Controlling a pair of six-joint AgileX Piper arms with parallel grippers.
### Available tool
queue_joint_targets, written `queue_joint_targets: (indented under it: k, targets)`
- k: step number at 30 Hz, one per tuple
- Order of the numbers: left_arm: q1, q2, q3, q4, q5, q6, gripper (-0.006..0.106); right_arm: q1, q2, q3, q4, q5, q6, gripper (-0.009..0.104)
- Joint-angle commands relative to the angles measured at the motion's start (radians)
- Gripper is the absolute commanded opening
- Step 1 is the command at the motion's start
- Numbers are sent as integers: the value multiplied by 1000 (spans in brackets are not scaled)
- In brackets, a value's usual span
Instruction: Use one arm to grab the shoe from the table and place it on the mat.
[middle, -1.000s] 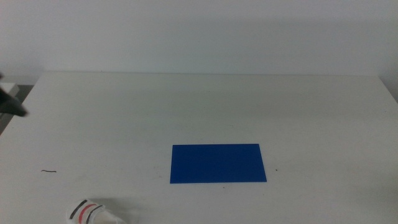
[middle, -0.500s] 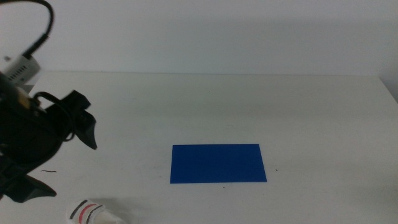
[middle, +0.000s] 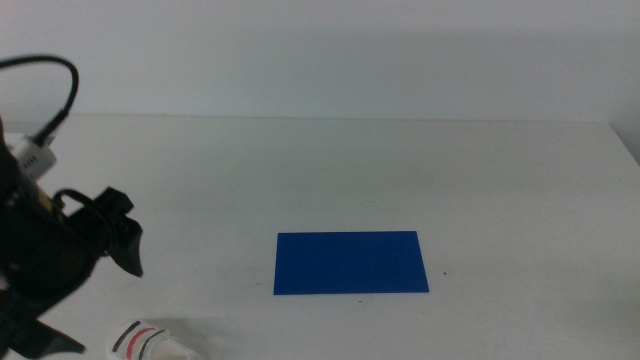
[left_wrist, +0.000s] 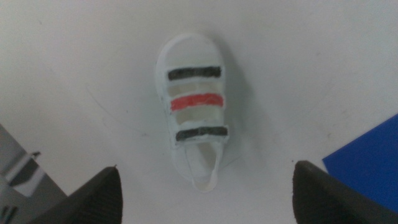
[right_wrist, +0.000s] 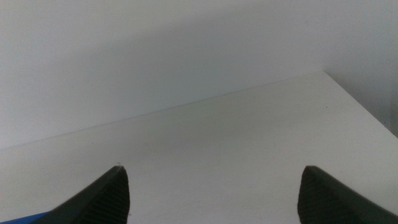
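Observation:
The shoe, a white sandal with two dark straps and a red-orange one, lies on the table at its front left. In the middle view only part of the shoe shows at the bottom edge. My left gripper hangs above it, open, with the jaws spread wider than the shoe. In the left wrist view the left gripper frames the shoe's heel end without touching it. The blue mat lies flat right of the shoe, apart from it. My right gripper is open and empty, out of the middle view.
The table's front edge runs close beside the shoe, with grey floor beyond it. A corner of the mat shows in the left wrist view. A white wall stands behind the table. The right wrist view shows bare tabletop.
The left arm has come in from the left side over the shoe. In the last half second it has sunk lower and drawn a little to the left. The shoe and mat have not moved.

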Motion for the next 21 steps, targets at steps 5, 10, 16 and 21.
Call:
queue_joint_targets:
  k: [5,10,16,21]
  targets:
    - [5,36,96,-84,-153,-27,93,2,-5,2,-7,-9,-4,79]
    - [-1,152,130,-125,-197,-42,93,2,-5,2,-7,-9,-4,79]
    - [-16,256,148,-132,-244,-31,93,2,-5,2,-7,-9,-4,79]
    - [-16,307,162,-132,-336,-19,93,2,-5,2,-7,-9,-4,79]
